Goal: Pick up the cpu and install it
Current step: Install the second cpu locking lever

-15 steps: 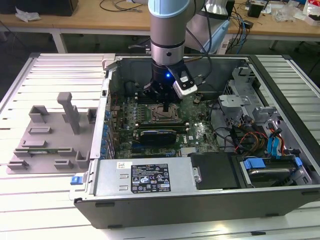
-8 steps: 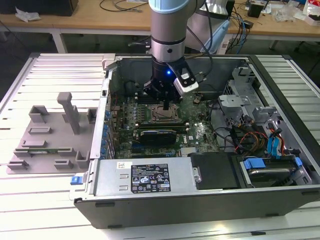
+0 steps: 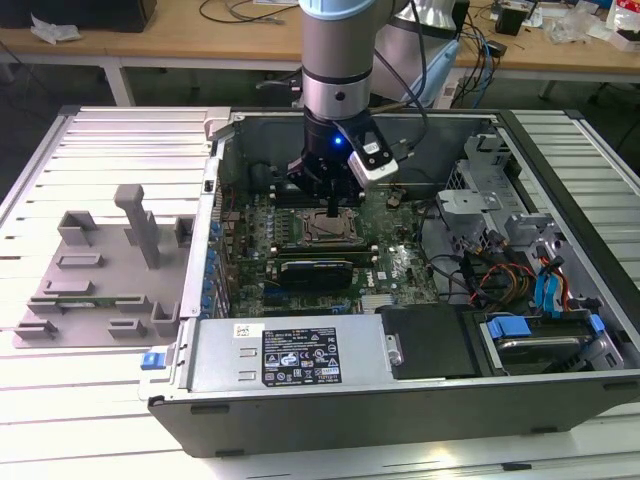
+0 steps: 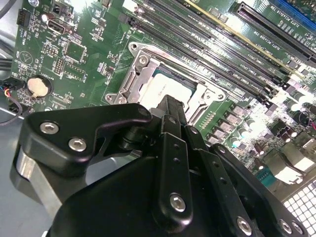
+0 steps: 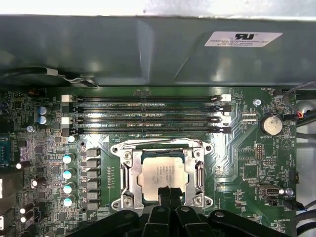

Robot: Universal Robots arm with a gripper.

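In the exterior view, the gripper (image 3: 331,200) is seen hanging just above the socket (image 3: 330,228) mid-motherboard (image 3: 400,262) inside the open computer case (image 3: 560,180). In the second wrist view, the cpu (image 4: 165,89) is seen seated in the socket frame. In the first wrist view, the fingers (image 5: 168,196) are pinched together, nothing held, right at the cpu's edge.

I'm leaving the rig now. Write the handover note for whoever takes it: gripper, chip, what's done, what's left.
Gripper: down inside the open computer case, right over the socket on the green board. The fingers are shut, holding nothing.
Chip: lying flat in the socket frame, silver top up, fingertips at its edge.
Done: chip brought from outside to the socket.
Left: confirm it is seated and released.
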